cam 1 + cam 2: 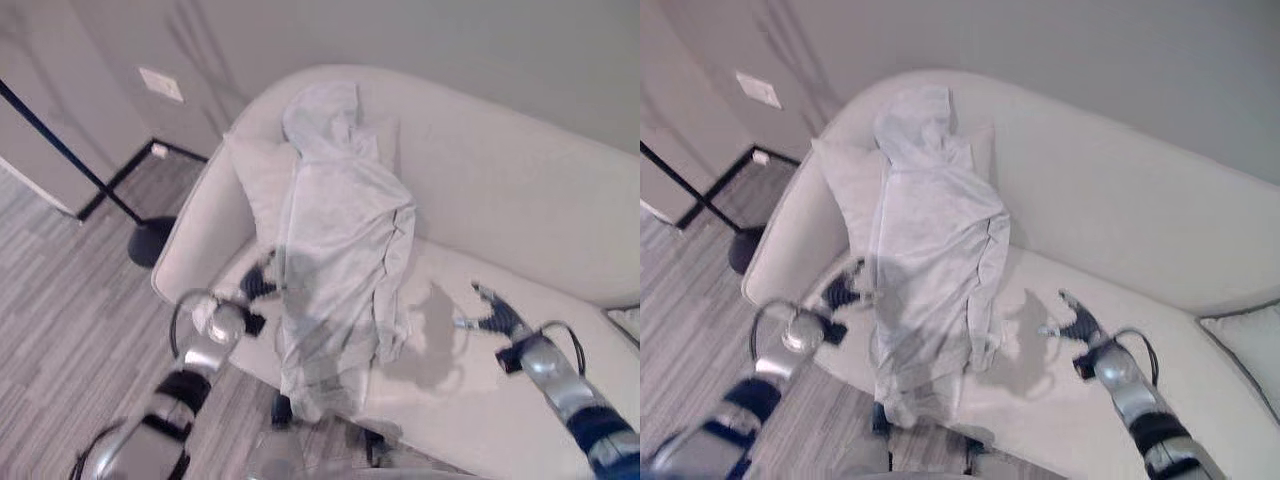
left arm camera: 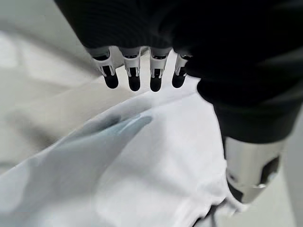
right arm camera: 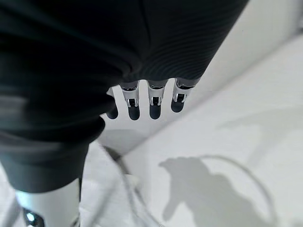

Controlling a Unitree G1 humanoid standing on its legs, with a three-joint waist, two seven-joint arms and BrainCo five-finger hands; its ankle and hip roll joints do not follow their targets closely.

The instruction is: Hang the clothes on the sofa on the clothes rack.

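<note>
A pale grey hooded garment (image 1: 340,250) lies draped down the cream sofa (image 1: 520,190), its hood on the backrest and its hem hanging over the seat's front edge. My left hand (image 1: 256,285) is at the garment's left edge, low on the seat. In the left wrist view its fingers (image 2: 134,78) reach out straight over the white cloth (image 2: 156,175), and the thumb (image 2: 251,165) sits by the cloth's edge. My right hand (image 1: 497,317) hovers open over the bare seat, to the right of the garment and apart from it. Its fingers (image 3: 155,101) point at the seat cushion.
The clothes rack's dark pole (image 1: 60,150) slants down to a round black base (image 1: 150,240) on the wood floor left of the sofa. A pale pillow (image 1: 262,185) leans behind the garment's left side. Another cushion (image 1: 1240,345) lies at the sofa's right end.
</note>
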